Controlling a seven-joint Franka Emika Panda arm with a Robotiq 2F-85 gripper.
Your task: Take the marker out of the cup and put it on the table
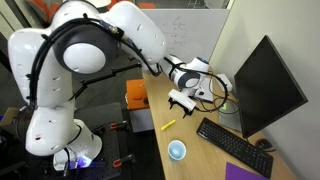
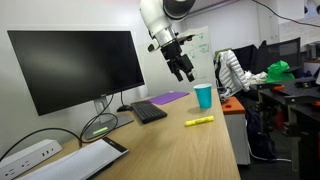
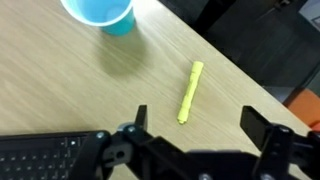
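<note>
Gripper (image 2: 183, 68) hangs w/ jaws spread, nothing in it, up above the table. Marker (image 2: 199, 121) lies flat on table (image 2: 160, 150) near cup, not touching.

The scene is lit evenly and fairly brightly from overhead. In an exterior view, the table (image 2: 170, 140) is given a pale, soft sheen. The monitor (image 2: 75, 65) is rendered as a dark area with almost no detail. Only faint shadows are cast: in the wrist view a soft one is seen beside the cup (image 3: 100, 12) and a thin one along the marker (image 3: 190, 92). There the gripper (image 3: 197, 125) is shown dark and out of focus. In an exterior view the white arm (image 1: 90, 50) is slightly overexposed, and a bluish glow (image 1: 82, 155) is seen near its base. All the pictures are coarse and slightly blurred.
</note>
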